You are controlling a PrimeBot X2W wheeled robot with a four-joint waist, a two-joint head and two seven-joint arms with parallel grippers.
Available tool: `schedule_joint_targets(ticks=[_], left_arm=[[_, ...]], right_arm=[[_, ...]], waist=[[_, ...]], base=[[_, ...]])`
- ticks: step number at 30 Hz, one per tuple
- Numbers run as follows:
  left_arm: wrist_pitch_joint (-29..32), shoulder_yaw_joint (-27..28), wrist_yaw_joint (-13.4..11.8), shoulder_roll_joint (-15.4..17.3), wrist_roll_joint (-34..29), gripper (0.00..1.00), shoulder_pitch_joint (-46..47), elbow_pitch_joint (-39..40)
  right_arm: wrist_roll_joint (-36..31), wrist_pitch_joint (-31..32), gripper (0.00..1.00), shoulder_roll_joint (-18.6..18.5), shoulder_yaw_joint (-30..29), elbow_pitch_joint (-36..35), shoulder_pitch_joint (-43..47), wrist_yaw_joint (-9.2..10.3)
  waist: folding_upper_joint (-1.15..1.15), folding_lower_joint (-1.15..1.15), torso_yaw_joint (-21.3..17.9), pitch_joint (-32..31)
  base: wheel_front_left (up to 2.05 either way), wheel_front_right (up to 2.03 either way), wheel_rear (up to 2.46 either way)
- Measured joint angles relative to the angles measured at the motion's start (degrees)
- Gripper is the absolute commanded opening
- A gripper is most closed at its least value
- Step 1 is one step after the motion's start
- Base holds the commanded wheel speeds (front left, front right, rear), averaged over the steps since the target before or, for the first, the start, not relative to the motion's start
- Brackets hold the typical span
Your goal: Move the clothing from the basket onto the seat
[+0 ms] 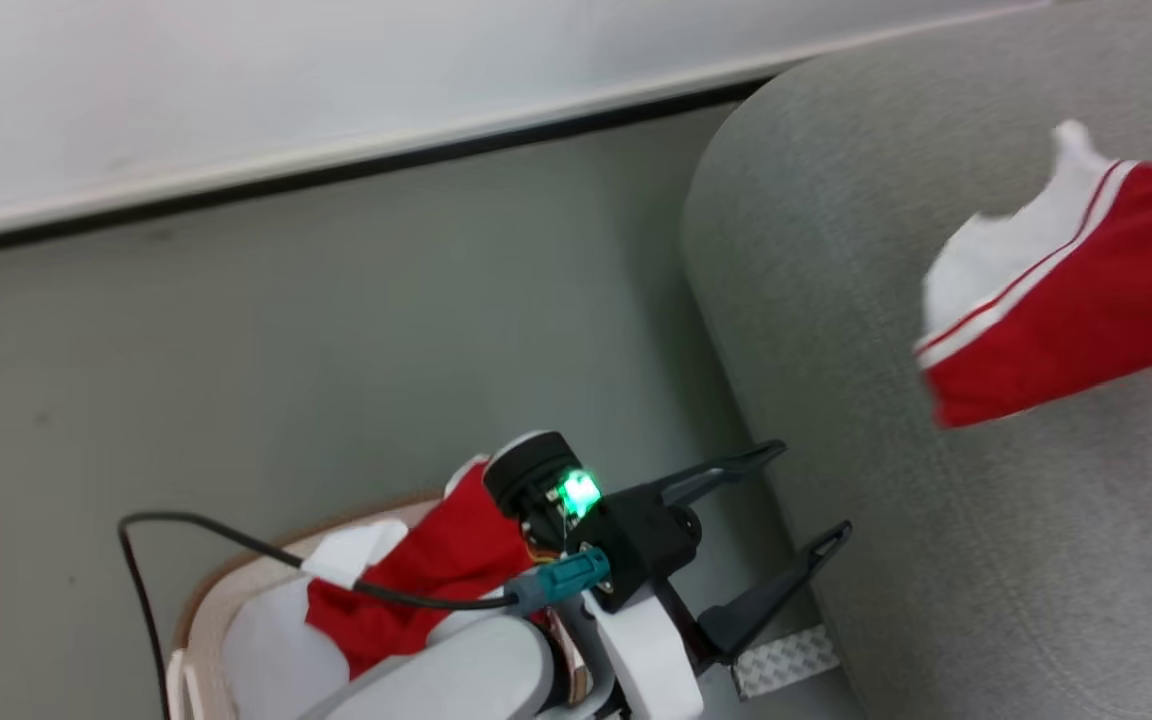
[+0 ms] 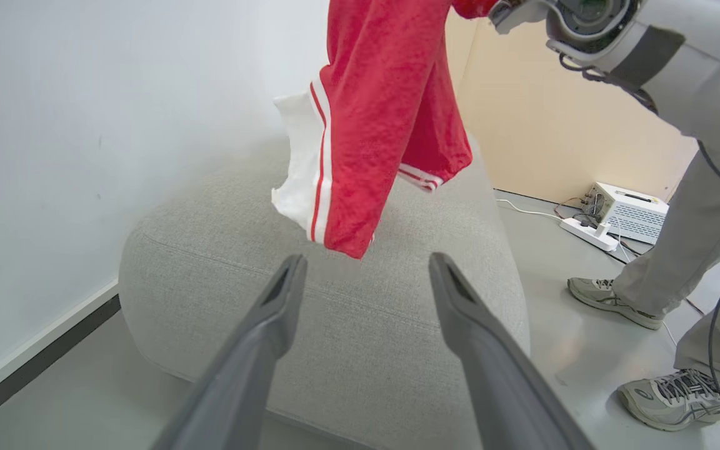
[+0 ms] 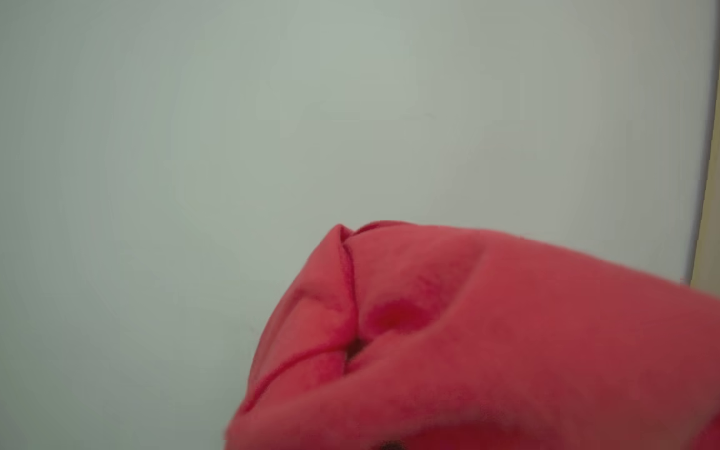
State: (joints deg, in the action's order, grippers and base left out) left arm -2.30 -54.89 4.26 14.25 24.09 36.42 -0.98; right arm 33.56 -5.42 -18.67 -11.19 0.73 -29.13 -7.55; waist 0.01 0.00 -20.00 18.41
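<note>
A red garment with white stripes (image 2: pixel 385 125) hangs over the light grey seat (image 2: pixel 347 325), gripped at its top by my right gripper (image 2: pixel 499 11), which is shut on it. Bunched red fabric (image 3: pixel 460 337) hides that gripper's fingers in the right wrist view. In the head view the same garment (image 1: pixel 1086 300) dangles above the seat (image 1: pixel 936 520). More red and white clothing (image 1: pixel 436 570) lies in the cream basket (image 1: pixel 236 590) at the lower left. My left gripper (image 1: pixel 814 487) is open and empty between the basket and the seat's side, its fingers (image 2: pixel 272 312) pointing at the seat.
A white wall with a dark baseboard (image 1: pixel 336 170) runs behind the grey floor. A person's legs and shoes (image 2: pixel 616 300) stand right of the seat, near a white box (image 2: pixel 629 209) and a power strip (image 2: pixel 588 231). A black cable (image 1: pixel 236 540) loops over the basket.
</note>
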Motion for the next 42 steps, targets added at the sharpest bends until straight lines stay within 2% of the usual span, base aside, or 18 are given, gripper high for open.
schedule_joint_targets(ticks=[13,18,23,26,31,35,36,37,42], left_arm=[[2.4,0.2,1.0,2.5,-1.5,1.0,5.4,2.2],[2.7,0.6,1.0,2.6,-1.8,1.0,7.2,2.7],[2.7,0.6,1.0,3.0,-1.9,1.0,7.7,2.7],[2.8,0.8,1.0,3.8,-2.0,1.0,8.0,2.6],[2.9,1.1,1.0,4.3,-2.0,1.0,9.1,2.7],[2.6,1.1,0.6,4.3,-1.9,1.0,9.0,2.5],[2.6,1.1,0.5,4.3,-1.9,1.0,8.9,2.4],[2.3,1.0,0.4,4.3,-1.8,1.0,8.7,2.2],[1.6,1.2,-0.3,4.6,-1.3,1.0,7.7,1.5]], right_arm=[[2.8,4.9,0.0,-13.1,-1.3,10.9,-18.0,0.0],[2.2,4.4,0.0,-16.2,-2.0,18.6,-23.1,0.0],[1.7,3.3,0.0,-15.8,-1.7,27.3,-24.2,0.0],[0.4,3.9,0.0,-14.8,1.0,32.7,-24.3,-0.01],[-1.9,6.8,0.0,-15.1,5.2,41.5,-24.7,-0.01],[-2.2,10.1,0.0,-15.7,8.7,45.7,-24.7,-0.01],[-2.1,10.5,0.38,-15.7,9.5,46.2,-24.7,-0.01],[-2.2,10.5,1.0,-15.9,10.4,46.5,-24.9,-0.01],[-2.2,13.5,1.0,-16.4,14.1,48.7,-26.3,0.0]], waist=[[0.0,0.01,4.6,12.4],[0.0,0.01,6.2,17.0],[0.0,0.01,8.2,20.3],[0.0,0.02,8.9,21.6],[0.0,0.01,9.2,21.8],[0.0,0.01,9.4,20.8],[-0.01,0.01,9.4,20.5],[0.0,0.01,9.3,20.1],[0.0,0.01,8.9,17.5]], base=[[0.0,0.0,0.0],[0.0,0.0,0.0],[0.0,0.0,0.0],[0.0,0.0,0.0],[0.0,0.0,0.0],[0.0,0.0,0.0],[0.0,0.0,0.0],[0.0,0.0,0.0],[0.0,0.0,0.0]])
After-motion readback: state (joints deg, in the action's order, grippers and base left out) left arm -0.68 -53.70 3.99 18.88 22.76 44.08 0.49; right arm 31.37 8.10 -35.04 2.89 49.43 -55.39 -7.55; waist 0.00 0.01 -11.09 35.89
